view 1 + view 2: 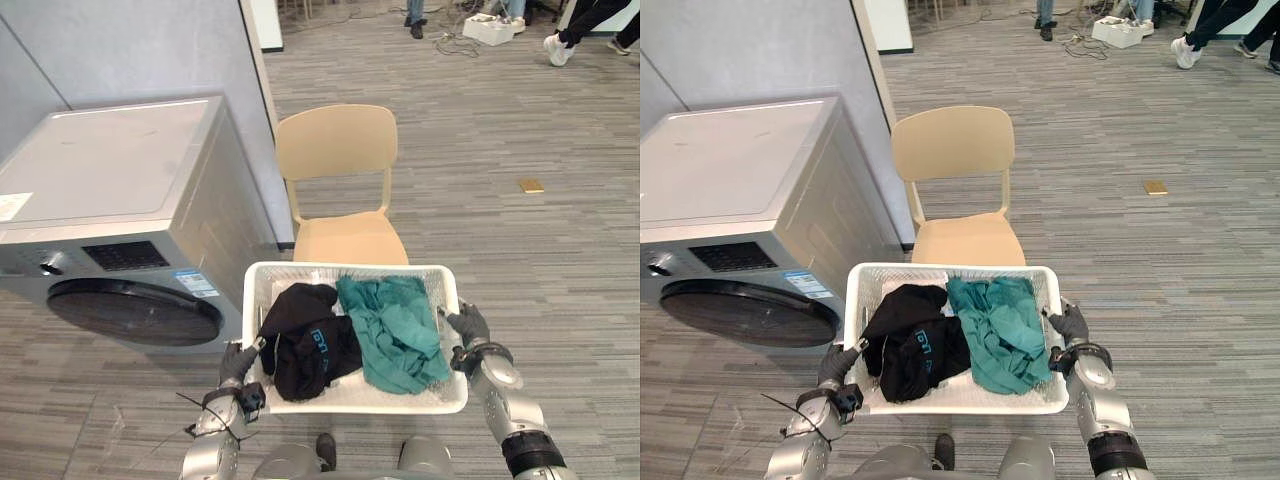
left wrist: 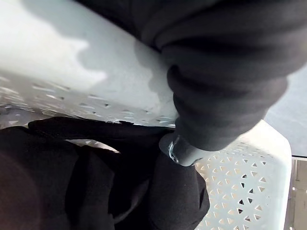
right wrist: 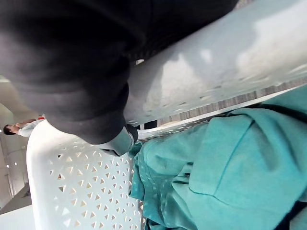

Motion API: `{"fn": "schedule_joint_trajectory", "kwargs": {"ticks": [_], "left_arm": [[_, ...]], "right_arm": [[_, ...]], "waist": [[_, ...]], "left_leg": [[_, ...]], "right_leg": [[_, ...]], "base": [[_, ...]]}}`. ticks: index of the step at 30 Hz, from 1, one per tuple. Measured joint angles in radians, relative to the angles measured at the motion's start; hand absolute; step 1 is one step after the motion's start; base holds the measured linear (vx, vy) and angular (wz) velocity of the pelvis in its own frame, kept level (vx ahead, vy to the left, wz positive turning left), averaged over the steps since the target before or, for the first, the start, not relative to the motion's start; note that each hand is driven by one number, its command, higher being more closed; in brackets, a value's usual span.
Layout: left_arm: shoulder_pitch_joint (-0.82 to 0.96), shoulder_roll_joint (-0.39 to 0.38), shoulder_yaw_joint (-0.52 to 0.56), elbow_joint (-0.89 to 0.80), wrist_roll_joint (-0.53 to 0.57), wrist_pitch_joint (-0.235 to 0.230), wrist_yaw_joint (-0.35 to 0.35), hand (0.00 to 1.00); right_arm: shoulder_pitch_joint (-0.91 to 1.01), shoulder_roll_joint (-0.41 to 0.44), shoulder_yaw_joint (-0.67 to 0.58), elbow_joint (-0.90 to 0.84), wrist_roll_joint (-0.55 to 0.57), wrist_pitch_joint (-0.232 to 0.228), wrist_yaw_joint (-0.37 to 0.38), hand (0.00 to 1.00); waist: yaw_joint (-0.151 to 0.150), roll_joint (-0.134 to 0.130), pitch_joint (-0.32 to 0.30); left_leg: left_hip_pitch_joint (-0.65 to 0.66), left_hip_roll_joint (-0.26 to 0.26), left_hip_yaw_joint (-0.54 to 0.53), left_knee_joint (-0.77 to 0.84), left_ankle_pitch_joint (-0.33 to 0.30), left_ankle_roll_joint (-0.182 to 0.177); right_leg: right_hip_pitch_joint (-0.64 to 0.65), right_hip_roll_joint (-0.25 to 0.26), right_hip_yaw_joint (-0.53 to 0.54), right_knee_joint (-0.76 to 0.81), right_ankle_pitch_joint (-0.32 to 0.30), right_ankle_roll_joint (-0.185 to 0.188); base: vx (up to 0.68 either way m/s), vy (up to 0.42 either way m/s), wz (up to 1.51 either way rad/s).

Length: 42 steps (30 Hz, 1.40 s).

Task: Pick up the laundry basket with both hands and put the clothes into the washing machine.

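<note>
A white perforated laundry basket [image 1: 350, 398] hangs in front of me, held off the floor between my two hands. Inside lie a black garment [image 1: 305, 340] on the left and a teal garment [image 1: 395, 330] on the right. My left hand [image 1: 238, 366] is shut on the basket's left rim, its thumb hooked over the edge [image 2: 180, 148]. On the opposite rim my right hand [image 1: 468, 326] is clamped the same way, thumb over the edge [image 3: 120, 141]. The silver washing machine [image 1: 120, 200] stands to the left with its dark round door [image 1: 135, 312] closed.
A beige chair [image 1: 340, 190] stands just beyond the basket, beside the washer. A grey wall panel [image 1: 150, 50] rises behind the machine. People's legs and shoes [image 1: 590, 25] and a white box [image 1: 488, 28] sit far back on the striped grey floor. A small yellow tag [image 1: 531, 185] lies to the right.
</note>
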Motion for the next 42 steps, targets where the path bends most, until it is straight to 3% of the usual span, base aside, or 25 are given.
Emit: {"fn": "schedule_joint_trajectory", "kwargs": {"ticks": [1,2,3,4,5,7,8,11,12,13,14,15,17,18,19,20,22,23,24,26,32,38,42], "left_arm": [[-0.01,0.005,-0.008,0.007,-0.001,0.0,0.002,1.0],[-0.023,0.013,-0.019,0.016,-0.002,0.001,0.006,1.0],[-0.024,0.017,-0.025,0.02,-0.002,0.001,0.006,1.0],[-0.024,0.019,-0.037,0.029,-0.005,0.001,0.008,1.0],[-0.023,0.01,-0.052,0.039,-0.01,0.002,0.011,1.0],[-0.017,-0.006,-0.056,0.04,-0.01,0.004,0.012,1.0],[-0.018,-0.01,-0.056,0.041,-0.01,0.004,0.012,1.0],[0.019,-0.043,-0.044,0.038,-0.01,0.005,0.012,1.0],[0.047,-0.052,-0.019,0.037,-0.012,0.002,0.012,1.0],[0.054,-0.052,-0.011,0.037,-0.013,0.002,0.011,1.0],[0.062,-0.049,-0.009,0.035,-0.023,0.002,0.011,1.0],[0.062,-0.046,-0.009,0.031,-0.025,0.003,0.011,1.0],[0.06,-0.044,-0.009,0.008,-0.036,0.002,0.011,1.0],[0.054,-0.046,-0.009,0.003,-0.04,0.0,0.014,1.0],[0.053,-0.048,-0.008,0.002,-0.04,0.0,0.016,1.0],[0.052,-0.051,-0.009,0.001,-0.044,-0.002,0.02,1.0],[0.026,-0.054,-0.009,0.005,-0.058,-0.004,0.035,1.0],[-0.031,-0.043,-0.006,0.023,-0.072,-0.006,0.046,1.0],[-0.089,-0.025,-0.006,0.04,-0.081,-0.013,0.06,1.0],[-0.253,0.036,0.026,0.098,-0.125,-0.023,0.087,1.0],[-0.562,0.119,0.071,0.235,-0.199,-0.054,0.146,1.0],[-0.728,0.133,0.064,0.388,-0.215,-0.071,0.158,1.0],[-0.853,0.161,0.027,0.542,-0.215,-0.067,0.149,1.0]], "right_arm": [[0.0,-0.001,-0.002,0.0,0.0,0.0,-0.001,1.0],[-0.001,-0.006,-0.007,0.004,0.002,0.002,-0.005,1.0],[0.0,-0.005,-0.006,0.007,0.003,0.002,-0.012,1.0],[0.006,-0.011,-0.005,0.009,0.003,0.002,-0.017,1.0],[0.008,-0.028,-0.006,0.022,0.003,0.006,-0.018,1.0],[0.008,-0.041,-0.006,0.025,0.004,0.01,-0.018,1.0],[0.008,-0.042,-0.007,0.025,0.004,0.01,-0.018,1.0],[0.007,-0.067,0.025,0.025,0.009,0.011,-0.016,1.0],[0.003,-0.074,0.061,0.019,0.02,0.011,-0.015,1.0],[0.003,-0.078,0.073,0.014,0.023,0.011,-0.015,1.0],[-0.006,-0.08,0.082,0.01,0.03,0.014,-0.015,1.0],[-0.013,-0.081,0.082,0.006,0.039,0.014,-0.015,1.0],[-0.033,-0.092,0.087,-0.003,0.042,0.014,-0.015,1.0],[-0.056,-0.103,0.095,-0.002,0.044,0.015,-0.017,1.0],[-0.064,-0.106,0.099,-0.002,0.045,0.015,-0.017,1.0],[-0.081,-0.111,0.104,-0.002,0.046,0.015,-0.017,1.0],[-0.126,-0.129,0.12,0.002,0.046,0.017,-0.02,1.0],[-0.184,-0.128,0.122,0.024,0.048,0.015,-0.025,1.0],[-0.254,-0.125,0.124,0.059,0.049,0.014,-0.031,1.0],[-0.474,-0.121,0.159,0.172,0.062,0.015,-0.058,1.0],[-0.848,-0.128,0.207,0.335,0.079,0.014,-0.107,1.0],[-0.96,-0.144,0.208,0.425,0.079,0.008,-0.12,1.0],[-1.013,-0.149,0.205,0.509,0.076,0.01,-0.132,1.0]], "waist": [[0.0,-0.003,0.0],[0.0,0.001,0.002],[0.0,-0.001,0.002],[-0.006,0.001,0.003],[-0.007,0.023,-0.001],[-0.004,0.06,-0.012],[-0.004,0.062,-0.013],[0.006,0.065,-0.01],[0.024,0.072,-0.006],[0.032,0.069,-0.002],[0.043,0.07,-0.003],[0.049,0.065,0.0],[0.051,0.062,0.002],[0.041,0.07,-0.001],[0.034,0.075,-0.001],[0.027,0.092,0.0],[0.026,0.132,0.016],[0.016,0.149,0.033],[0.006,0.136,0.059],[0.022,0.099,0.118],[0.05,0.089,0.231],[0.057,0.077,0.243],[0.059,0.07,0.248]], "left_leg": [[0.004,0.008,-0.001,0.002,-0.008,-0.007],[0.017,0.03,-0.005,0.007,-0.03,-0.024],[0.015,0.047,-0.011,0.034,-0.063,-0.051],[0.015,0.061,-0.032,0.062,-0.097,-0.062],[0.016,0.09,-0.051,0.095,-0.136,-0.081],[0.013,0.14,-0.076,0.108,-0.148,-0.101],[0.015,0.144,-0.089,0.125,-0.141,-0.11],[-0.096,0.151,-0.14,0.446,-0.086,-0.108],[-0.17,0.167,-0.142,0.632,-0.003,-0.116],[-0.197,0.175,-0.141,0.69,0.012,-0.127],[-0.241,0.179,-0.121,0.741,0.001,-0.115],[-0.26,0.179,-0.089,0.702,-0.012,-0.094],[-0.265,0.174,-0.052,0.495,-0.016,-0.087],[-0.243,0.164,-0.06,0.271,-0.006,-0.103],[-0.236,0.165,-0.061,0.211,0.01,-0.119],[-0.228,0.168,-0.063,0.136,0.041,-0.16],[-0.212,0.171,-0.063,0.071,0.15,-0.144],[-0.215,0.171,-0.051,0.04,0.144,-0.128],[-0.232,0.159,-0.038,0.024,0.145,-0.127],[-0.303,0.143,0.038,-0.002,0.162,-0.103],[-0.403,0.14,0.096,-0.007,0.182,-0.077],[-0.48,0.143,0.073,-0.01,0.196,-0.088],[-0.516,0.145,0.051,-0.073,0.25,-0.101]], "right_leg": [[-0.012,0.006,-0.006,-0.091,0.003,0.003],[-0.012,0.036,0.001,-0.301,0.036,0.035],[0.003,0.067,0.026,-0.492,0.14,0.053],[0.028,0.078,0.03,-0.512,0.233,0.052],[0.033,0.104,0.022,-0.483,0.231,0.024],[0.045,0.144,-0.018,-0.474,0.187,-0.006],[0.049,0.151,-0.026,-0.473,0.172,-0.012],[0.14,0.169,-0.078,-0.479,0.134,-0.044],[0.198,0.188,-0.088,-0.501,0.119,-0.062],[0.215,0.192,-0.088,-0.513,0.117,-0.066],[0.242,0.19,-0.087,-0.538,0.116,-0.069],[0.256,0.181,-0.088,-0.557,0.117,-0.068],[0.263,0.16,-0.092,-0.583,0.121,-0.063],[0.262,0.154,-0.102,-0.594,0.126,-0.054],[0.26,0.155,-0.104,-0.594,0.128,-0.051],[0.253,0.162,-0.104,-0.593,0.13,-0.046],[0.232,0.183,-0.082,-0.586,0.127,-0.026],[0.192,0.176,-0.062,-0.555,0.117,-0.008],[0.143,0.158,-0.049,-0.526,0.116,0.0],[0.021,0.138,0.029,-0.526,0.143,0.035],[-0.07,0.139,0.08,-0.626,0.247,0.055],[-0.123,0.147,0.053,-0.647,0.265,0.051],[-0.172,0.155,0.025,-0.647,0.273,0.039]], "base": [[0.26,-0.174,0.06],[0.2,-0.181,0.04],[0.22,-0.263,0.18],[0.18,-0.28,0.28],[0.2,-0.314,0.26],[0.23,-0.308,0.22],[0.34,-0.353,0.47],[0.28,-0.271,0.31],[0.24,-0.196,-0.02],[0.27,-0.16,-0.12],[0.22,-0.11,-0.07],[0.24,-0.103,-0.01],[0.19,-0.035,0.11],[0.2,0.018,0.14],[0.24,0.079,0.1],[0.16,0.106,-0.15],[0.17,0.214,-0.33],[0.12,0.246,-0.28],[0.02,0.235,-0.46],[-0.08,0.207,-0.69],[-0.05,0.103,-0.33],[0.02,-0.011,0.1],[0.01,-0.041,0.19]]}}
